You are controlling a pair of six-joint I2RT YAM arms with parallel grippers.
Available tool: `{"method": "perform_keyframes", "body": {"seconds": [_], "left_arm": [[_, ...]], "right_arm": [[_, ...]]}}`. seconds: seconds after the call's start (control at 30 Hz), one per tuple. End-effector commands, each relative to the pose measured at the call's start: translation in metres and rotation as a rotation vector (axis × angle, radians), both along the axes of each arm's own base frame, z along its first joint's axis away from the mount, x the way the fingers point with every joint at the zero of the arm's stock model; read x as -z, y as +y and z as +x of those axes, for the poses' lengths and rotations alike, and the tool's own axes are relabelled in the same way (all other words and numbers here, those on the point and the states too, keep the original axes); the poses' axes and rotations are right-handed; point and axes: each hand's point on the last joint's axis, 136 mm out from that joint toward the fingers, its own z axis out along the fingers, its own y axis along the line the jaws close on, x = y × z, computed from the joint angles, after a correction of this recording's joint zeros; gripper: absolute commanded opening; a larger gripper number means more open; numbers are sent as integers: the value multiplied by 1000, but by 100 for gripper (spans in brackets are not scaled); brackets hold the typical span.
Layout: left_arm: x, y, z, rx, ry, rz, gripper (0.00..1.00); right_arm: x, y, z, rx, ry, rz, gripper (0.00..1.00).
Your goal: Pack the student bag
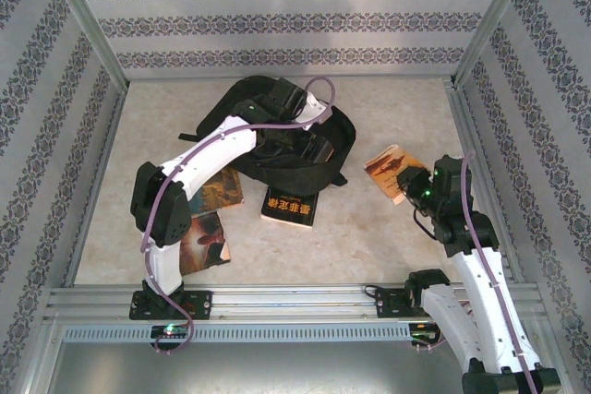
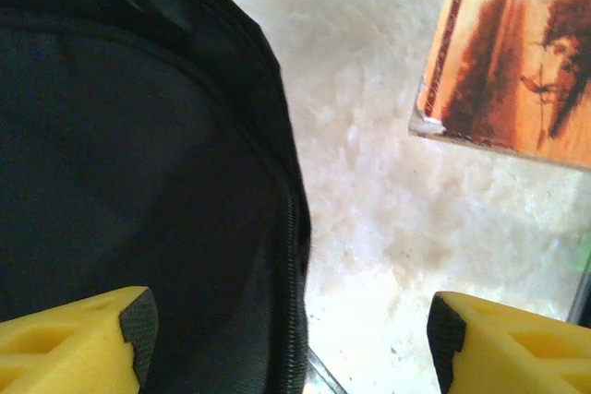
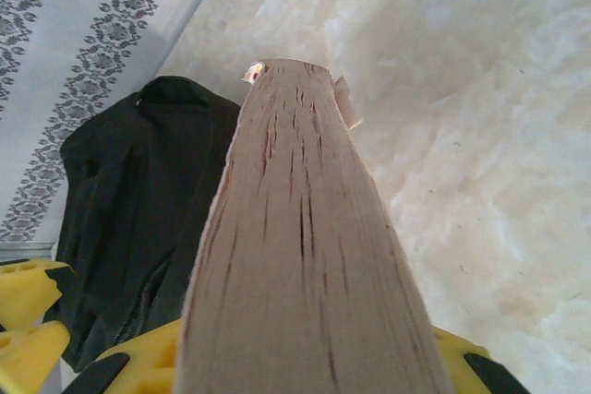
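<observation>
- A pale table (image 1: pixel 369 237) is enclosed by patterned walls (image 1: pixel 277 6).
- The student bag (image 1: pixel 286 140) is perhaps half hidden by the spread left gripper (image 2: pixel 291 329).
- Right of it, a book (image 1: pixel 390 169) is clamped by the right gripper (image 1: pixel 413 184).

Your left arm (image 1: pixel 212 149): base at near-left edge, elbow raised above it, forearm stretched far and right toward table middle. Your left gripper (image 2: pixel 291 339): jaws wide apart, 2 yellow fingers (image 2: pixel 74 339) at the bottom corners of the wrist view, nothing between them. Your right arm (image 1: pixel 471 265): base at near right, folded, forearm leaning far and left. Your right gripper (image 1: pixel 413 184): 2 yellow fingers (image 3: pixel 138 362) clamped on either side of book (image 3: pixel 295 256), which juts out ahead of the wrist camera.
</observation>
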Motion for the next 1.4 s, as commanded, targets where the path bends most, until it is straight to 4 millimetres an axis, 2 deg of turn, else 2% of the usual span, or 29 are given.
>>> {"method": "perform_keyframes", "body": {"seconds": [0.0, 0.37, 0.57, 0.7, 0.83, 0.93, 0.97, 1.03, 1.23, 1.37], "left_arm": [[10, -2, -15, 89, 39, 24, 78], [33, -7, 3, 45, 41, 49, 77], [46, -3, 9, 37, 26, 96, 72], [53, -1, 12, 24, 27, 120, 55], [52, 2, 16, 5, 12, 129, 27], [41, 3, 20, -12, -14, 120, 5], [37, 5, 21, -21, -24, 115, 0], [27, 5, 23, -37, -42, 93, 0], [-24, 18, 31, -165, -144, -38, 0], [-63, 35, 28, -266, -213, -119, 0]], "right_arm": [[-23, -2, 1, 3, -59, 0, 0], [-8, 1, 4, 56, -28, 149, 0], [-6, 1, 5, 63, -23, 162, 0], [-5, 1, 6, 63, -26, 166, 0], [-8, 1, 8, 58, -37, 160, 0], [-13, 2, 11, 40, -64, 154, 0], [-15, 1, 11, 44, -69, 147, 0], [-19, 1, 14, 43, -83, 142, 0], [-44, 6, 27, -4, -156, 118, 0], [-66, 23, 35, -110, -176, 44, 0]]}}
